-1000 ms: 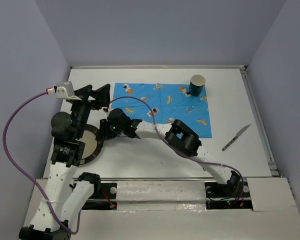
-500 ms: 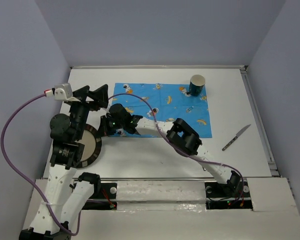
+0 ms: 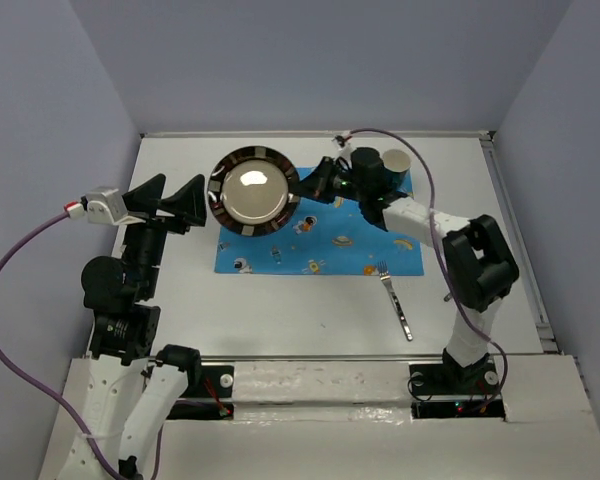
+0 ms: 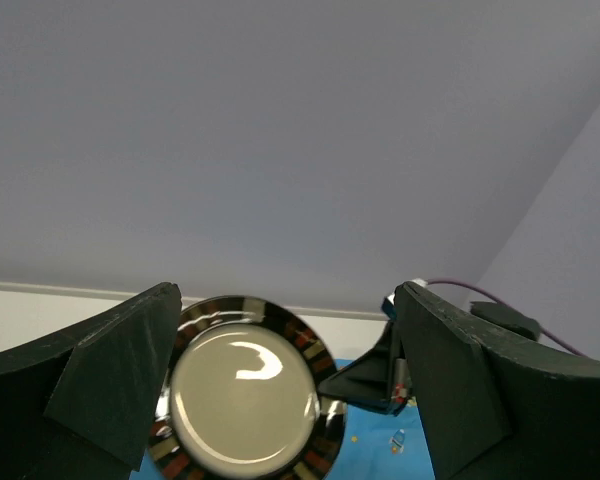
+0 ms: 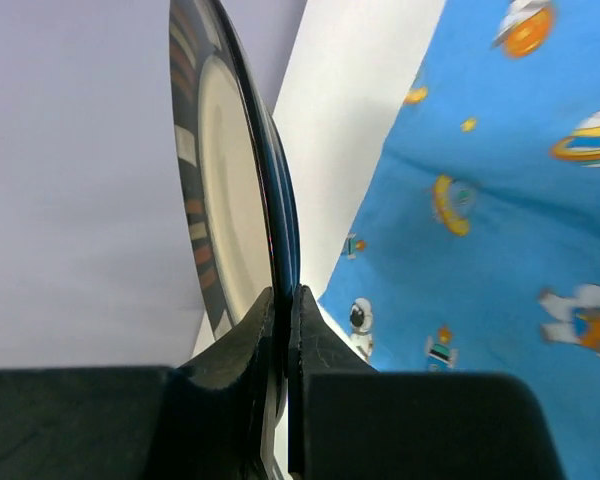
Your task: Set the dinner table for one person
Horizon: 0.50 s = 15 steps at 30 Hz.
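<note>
Gripping the plate by its right rim, our right gripper is clamped on it, holding it raised over the mat's far-left corner. A second ago it lay near-left on the table, which spreads beneath everything. Our left gripper gapes wide beside the plate. A fork now lies near-right.
</note>
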### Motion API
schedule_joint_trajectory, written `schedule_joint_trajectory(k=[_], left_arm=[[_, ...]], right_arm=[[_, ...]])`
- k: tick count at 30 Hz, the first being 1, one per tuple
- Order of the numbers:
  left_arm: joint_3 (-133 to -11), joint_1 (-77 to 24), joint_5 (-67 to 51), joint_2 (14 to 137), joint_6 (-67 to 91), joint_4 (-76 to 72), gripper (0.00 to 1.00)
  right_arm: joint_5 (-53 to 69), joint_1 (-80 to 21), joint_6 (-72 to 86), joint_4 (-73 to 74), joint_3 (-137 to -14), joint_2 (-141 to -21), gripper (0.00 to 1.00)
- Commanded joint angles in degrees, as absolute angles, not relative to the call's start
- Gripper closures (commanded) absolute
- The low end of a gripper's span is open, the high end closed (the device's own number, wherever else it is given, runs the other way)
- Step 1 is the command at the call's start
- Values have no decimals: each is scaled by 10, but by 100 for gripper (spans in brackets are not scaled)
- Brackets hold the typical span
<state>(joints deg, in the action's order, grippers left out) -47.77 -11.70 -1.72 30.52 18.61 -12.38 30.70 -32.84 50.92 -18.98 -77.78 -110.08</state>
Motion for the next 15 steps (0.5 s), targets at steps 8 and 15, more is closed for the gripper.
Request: schedule_joint_trajectory(k=[8, 15], left_arm=[[-479, -127, -33, 314, 191, -161, 1], [-476, -129, -40, 317, 197, -164, 1]], right_arm=[[294, -188, 547, -338, -574, -969, 100], [259, -170, 544, -344, -548, -987, 100]])
